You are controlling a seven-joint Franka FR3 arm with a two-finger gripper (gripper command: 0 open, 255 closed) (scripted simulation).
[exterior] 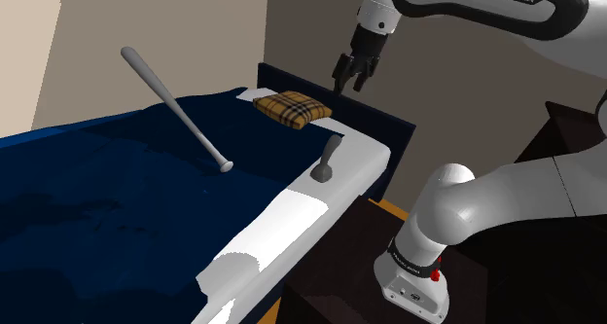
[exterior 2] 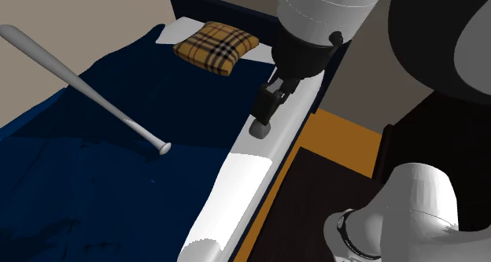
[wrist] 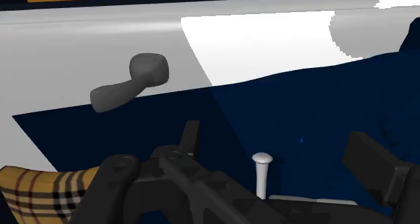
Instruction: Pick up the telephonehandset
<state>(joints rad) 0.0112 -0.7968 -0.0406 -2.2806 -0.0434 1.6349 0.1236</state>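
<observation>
Shoulder view: hand [exterior: 351,76] open and empty; grey handset [exterior: 326,162] lay below it, well apart, roughly along bed's white edge [exterior: 288,215].

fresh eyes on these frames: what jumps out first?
The long grey baseball bat slanting over the dark blue bed cover catches the eye first, then the tan plaid pillow by the headboard. The small grey telephone handset sits on the white strip along the bed's edge nearest the stand. The open black gripper hangs in the air above that end of the bed, touching nothing.
</observation>
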